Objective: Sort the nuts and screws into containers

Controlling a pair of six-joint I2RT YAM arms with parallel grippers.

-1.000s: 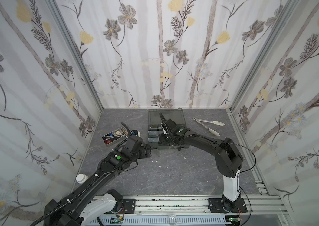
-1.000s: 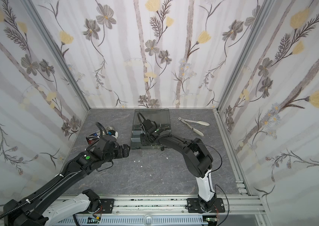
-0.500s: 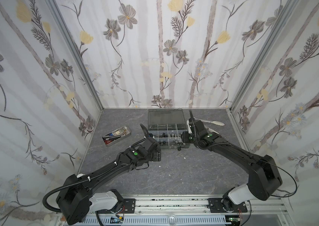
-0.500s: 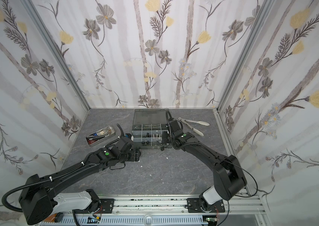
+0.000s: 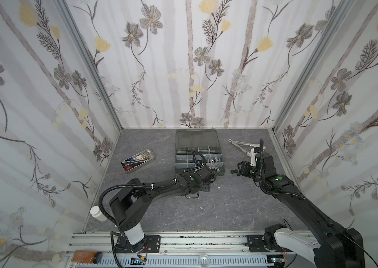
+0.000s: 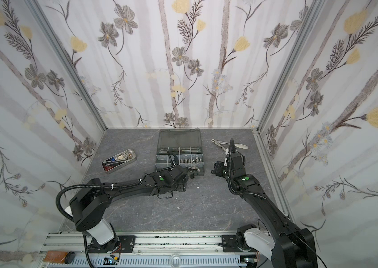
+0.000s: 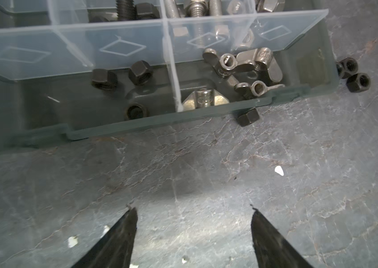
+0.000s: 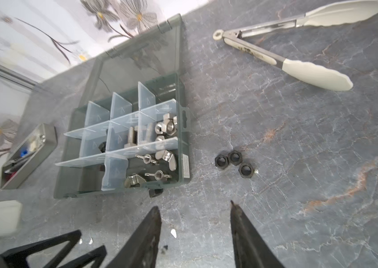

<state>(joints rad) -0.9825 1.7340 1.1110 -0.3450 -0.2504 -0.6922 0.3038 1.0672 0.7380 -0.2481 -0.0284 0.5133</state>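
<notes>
Grey, veined stone covers the desk (image 7: 206,176) beneath both arms. Spread wide, the left tool (image 7: 192,208) holds nothing. Just ahead, a black hex nut (image 7: 248,117) lies just beside the front wall of the containers (image 7: 137,123), with silver wing nuts (image 7: 228,66) inside and silver screws (image 7: 195,9) one compartment beyond. Parted and empty, the right tool (image 8: 195,206) faces three black nuts (image 8: 233,162) clustered on the desk beside the containers.

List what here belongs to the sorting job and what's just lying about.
Job: organizer box; three black nuts on the table; lone black nut by the box front; wing nuts and silver bolts already in compartments.
Lying about: tongs; metal tray of tools; white bottle.
</notes>
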